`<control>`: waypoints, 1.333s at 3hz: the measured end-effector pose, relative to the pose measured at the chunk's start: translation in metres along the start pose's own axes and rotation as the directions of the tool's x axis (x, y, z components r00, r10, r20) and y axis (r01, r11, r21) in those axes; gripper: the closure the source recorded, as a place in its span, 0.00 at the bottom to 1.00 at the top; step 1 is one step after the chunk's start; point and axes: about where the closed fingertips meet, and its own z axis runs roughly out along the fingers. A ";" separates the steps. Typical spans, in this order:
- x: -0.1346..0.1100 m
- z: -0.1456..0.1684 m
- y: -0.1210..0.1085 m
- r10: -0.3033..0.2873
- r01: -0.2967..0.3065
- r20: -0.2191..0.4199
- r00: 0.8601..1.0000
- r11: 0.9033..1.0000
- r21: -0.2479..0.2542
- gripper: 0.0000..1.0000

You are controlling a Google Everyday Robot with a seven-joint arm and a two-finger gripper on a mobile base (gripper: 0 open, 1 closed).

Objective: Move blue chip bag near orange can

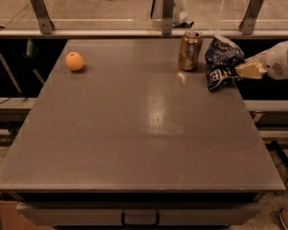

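The blue chip bag is a crumpled navy foil bag with white lettering at the table's far right edge. It stands just right of the orange can, a bronze can with a silver top, with a small gap between them. My gripper reaches in from the right and is opening at the bag's right edge, with its cream fingers letting go of the foil. The white arm behind it runs off the right edge of the view.
A round orange fruit lies at the table's far left. The grey table has a glass barrier on metal posts along its far edge. A drawer handle shows below the front edge.
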 end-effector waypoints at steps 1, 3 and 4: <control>0.000 0.007 0.005 0.013 -0.013 -0.010 1.000 1.000 -0.018 0.58; -0.010 0.009 0.016 -0.010 0.009 -0.020 1.000 0.999 -0.044 0.13; -0.031 -0.004 0.020 -0.057 0.057 -0.003 0.998 0.998 -0.040 0.00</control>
